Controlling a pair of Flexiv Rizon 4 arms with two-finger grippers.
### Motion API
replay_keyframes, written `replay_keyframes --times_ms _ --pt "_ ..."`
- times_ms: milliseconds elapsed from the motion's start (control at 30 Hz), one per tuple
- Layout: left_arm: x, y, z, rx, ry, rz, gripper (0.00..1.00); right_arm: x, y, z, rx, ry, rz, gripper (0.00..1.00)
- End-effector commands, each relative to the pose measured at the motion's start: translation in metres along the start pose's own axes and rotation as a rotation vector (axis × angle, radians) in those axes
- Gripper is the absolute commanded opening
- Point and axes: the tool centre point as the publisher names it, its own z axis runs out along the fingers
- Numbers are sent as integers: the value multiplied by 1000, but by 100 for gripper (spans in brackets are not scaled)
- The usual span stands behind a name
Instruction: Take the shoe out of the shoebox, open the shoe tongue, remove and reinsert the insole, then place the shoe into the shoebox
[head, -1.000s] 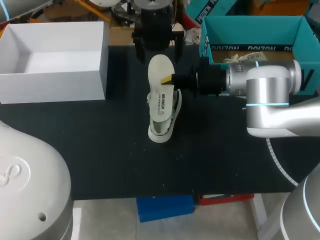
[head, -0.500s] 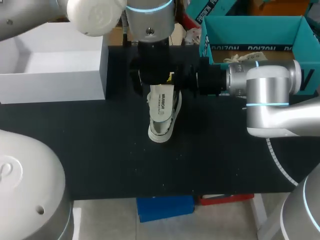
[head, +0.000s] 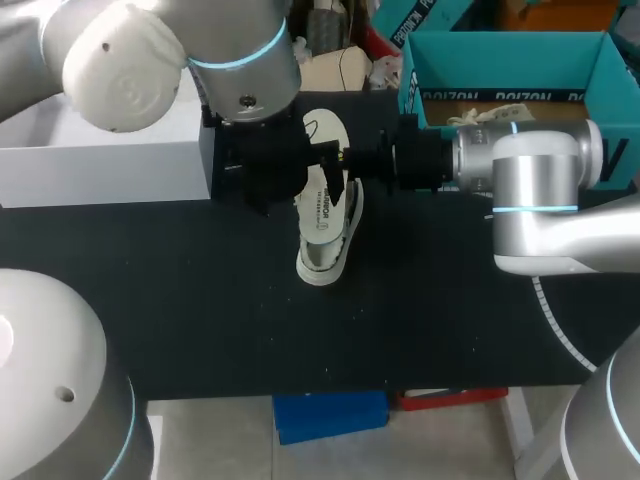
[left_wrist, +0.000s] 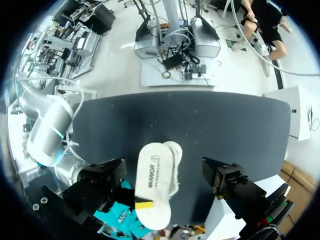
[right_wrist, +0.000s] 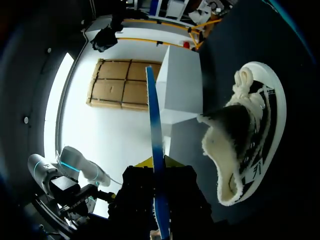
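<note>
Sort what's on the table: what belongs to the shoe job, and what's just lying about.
For the job:
- shoe
- insole, gripped by the right end effector
- white shoebox

Lying about:
- teal box
</note>
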Motion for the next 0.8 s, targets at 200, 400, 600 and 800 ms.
replay_keyframes --times_ms 200,400,600,800 --pt "42 7 4 -40 -562 -39 100 0 1 1 2 -2 1 0" --pt "42 7 4 -40 -562 -39 100 0 1 1 2 -2 1 0" --pt "42 7 4 -40 -562 -39 100 0 1 1 2 -2 1 0" --pt "42 7 4 -40 -562 -39 100 0 1 1 2 -2 1 0"
